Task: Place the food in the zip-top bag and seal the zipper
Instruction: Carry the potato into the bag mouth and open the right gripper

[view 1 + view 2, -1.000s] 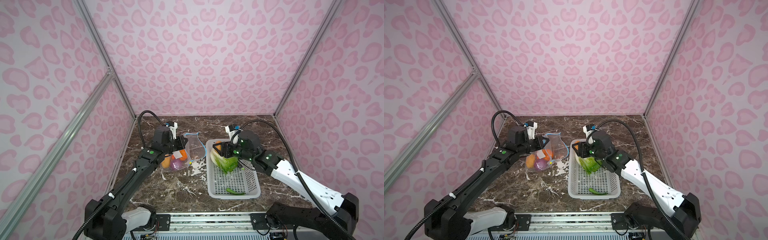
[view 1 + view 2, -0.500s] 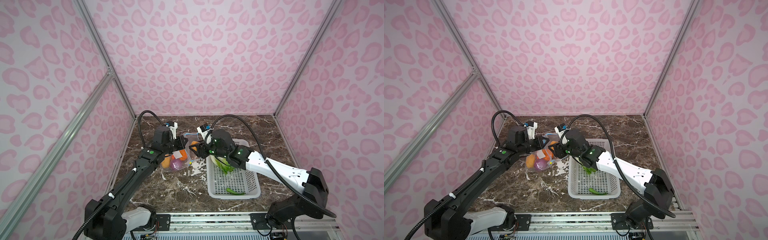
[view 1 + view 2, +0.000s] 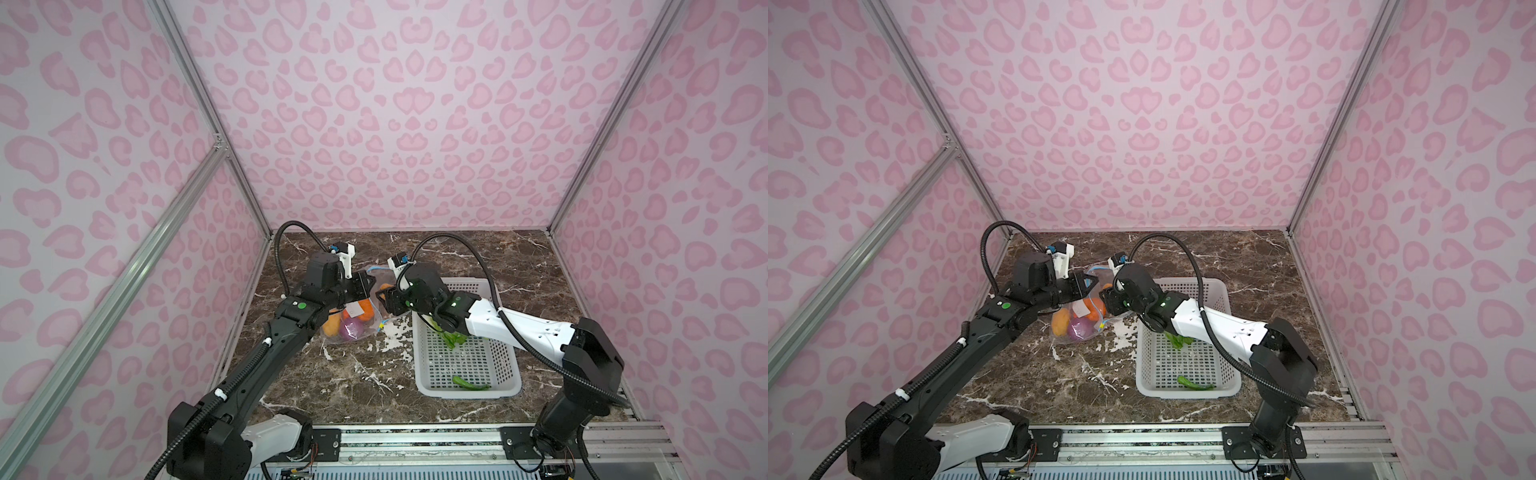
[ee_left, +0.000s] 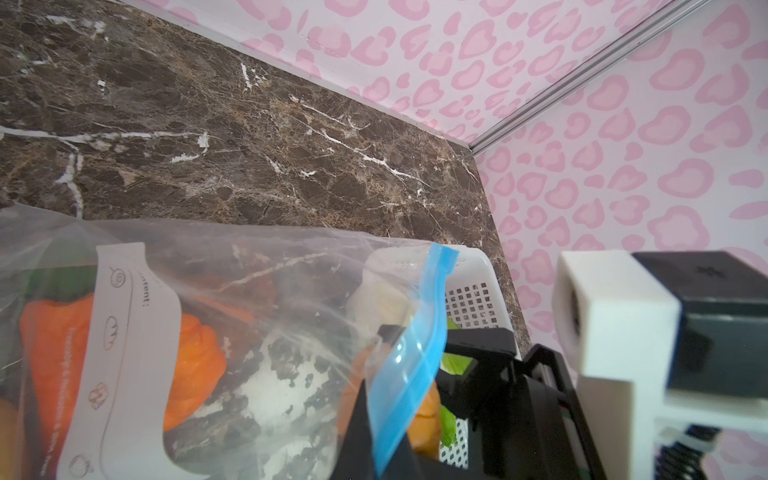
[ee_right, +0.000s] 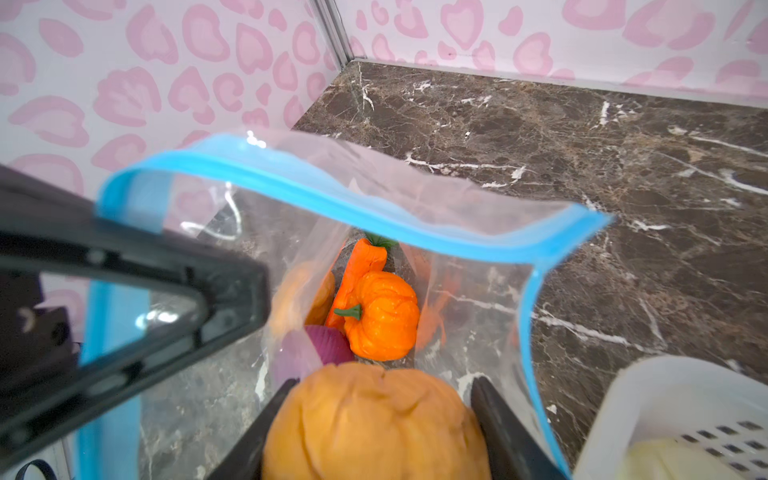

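Observation:
The clear zip-top bag (image 3: 353, 328) (image 3: 1077, 328) stands on the marble at the left. My left gripper (image 3: 365, 286) (image 4: 386, 449) is shut on its rim at the blue zipper (image 5: 353, 208), which holds the mouth wide. Inside lie an orange round fruit (image 5: 382, 320), a carrot (image 5: 357, 266) and a purple onion (image 5: 328, 345). My right gripper (image 3: 384, 297) (image 5: 374, 415) is shut on a light orange, ribbed piece of food, right at the bag's mouth. The zipper's slider is at the near end.
A white perforated basket (image 3: 465, 392) (image 3: 1187, 394) sits right of the bag. It holds a green-leafed cabbage (image 3: 453, 338), partly hidden under my right arm, and a small green piece (image 3: 469, 384). Pink patterned walls close three sides.
My right gripper has swung left from over the basket's far end to the bag's mouth, carrying the piece of food. The left arm and the bag have stayed put.

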You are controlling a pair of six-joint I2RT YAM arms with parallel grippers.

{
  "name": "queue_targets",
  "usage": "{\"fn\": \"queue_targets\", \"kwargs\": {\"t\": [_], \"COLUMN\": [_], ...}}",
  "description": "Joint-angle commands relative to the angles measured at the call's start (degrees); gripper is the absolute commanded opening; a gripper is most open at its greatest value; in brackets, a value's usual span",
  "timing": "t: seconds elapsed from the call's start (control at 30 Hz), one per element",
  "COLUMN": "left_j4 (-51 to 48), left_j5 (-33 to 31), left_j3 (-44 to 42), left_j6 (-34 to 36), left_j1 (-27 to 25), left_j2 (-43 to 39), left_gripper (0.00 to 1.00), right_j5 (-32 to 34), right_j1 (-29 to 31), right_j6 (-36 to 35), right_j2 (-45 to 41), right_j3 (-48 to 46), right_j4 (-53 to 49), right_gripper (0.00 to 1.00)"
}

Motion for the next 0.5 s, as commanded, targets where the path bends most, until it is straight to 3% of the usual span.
{"fn": "queue_targets", "kwargs": {"t": [0.0,0.1,0.27,0.47], "left_j4": [0.5,0.5,0.5,0.4], "left_j5": [0.4,0.4,0.0,0.1], "left_j3": [0.5,0.6,0.5,0.5], "left_j6": [0.0,0.0,0.1,0.1], "left_j1": [0.0,0.0,0.0,0.0], "left_j2": [-0.4,-0.3,-0.2,-0.1], "left_gripper": [0.02,0.02,0.02,0.02], "right_j5": [0.8,1.2,0.1,-0.7], "right_j1": [0.2,0.2,0.3,0.3], "right_j6": [0.0,0.5,0.7,0.5], "right_j2": [2.2,3.9,4.2,1.9], "right_j3": [1.7,3.0,3.1,2.2], "right_j4": [-0.6,-1.4,-1.5,-1.0], "right_gripper": [0.48,0.57,0.82,0.88]}}
